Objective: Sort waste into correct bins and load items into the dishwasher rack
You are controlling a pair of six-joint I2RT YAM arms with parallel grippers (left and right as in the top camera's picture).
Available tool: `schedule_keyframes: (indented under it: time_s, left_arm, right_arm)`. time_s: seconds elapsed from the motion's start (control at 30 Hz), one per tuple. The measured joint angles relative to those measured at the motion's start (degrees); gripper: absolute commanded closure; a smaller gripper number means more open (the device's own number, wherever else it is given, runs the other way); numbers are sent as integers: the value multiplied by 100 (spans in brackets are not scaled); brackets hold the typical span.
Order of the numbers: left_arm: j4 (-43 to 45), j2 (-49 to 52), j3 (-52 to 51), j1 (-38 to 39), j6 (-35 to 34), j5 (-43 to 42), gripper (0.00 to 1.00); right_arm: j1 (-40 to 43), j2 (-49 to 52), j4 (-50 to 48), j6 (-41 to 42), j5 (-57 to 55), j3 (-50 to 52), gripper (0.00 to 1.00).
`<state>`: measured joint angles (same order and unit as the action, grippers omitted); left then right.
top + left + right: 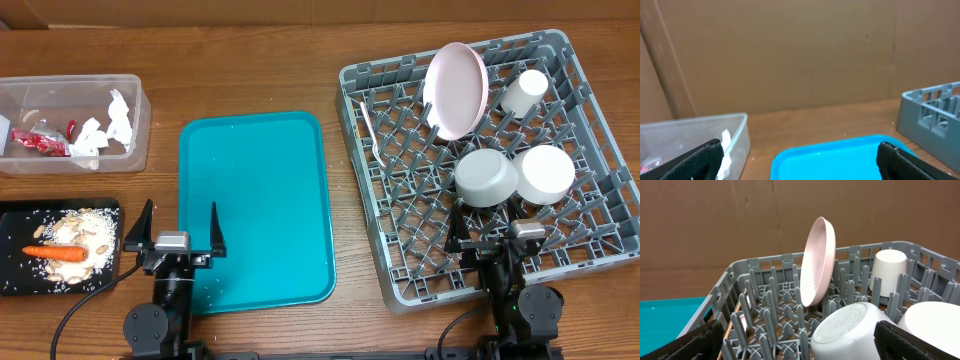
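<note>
The grey dishwasher rack (600,215) at the right holds the white-pink plate (457,90) on edge, a white cup (524,92), two white bowls (486,176) (547,172) and a white fork (372,130). The clear tub (140,110) at the far left holds crumpled napkins (110,125) and a foil wrapper (40,142). On the black tray (10,275) lie the carrot (57,252) and rice and nut crumbs (85,230). My left gripper (180,212) (800,162) is open and empty over the teal tray's near left edge. My right gripper (518,212) (802,345) is open at the rack's near side, close in front of a bowl (850,330).
The bare teal tray (255,205) (840,155) lies mid-table between the bins and the rack. A brown cardboard wall stands behind the table. Wood shows between the tub (690,135) and the teal tray.
</note>
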<state>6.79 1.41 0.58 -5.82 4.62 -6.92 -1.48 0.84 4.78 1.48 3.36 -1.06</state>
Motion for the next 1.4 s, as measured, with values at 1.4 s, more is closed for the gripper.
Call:
schedule_keyframes:
  time_s: [1.4]
  left_arm:
    - [-1049, -55, -7, -109, -129, 2, 0]
  right_arm:
    - [0, 0, 2, 0, -2, 0, 0]
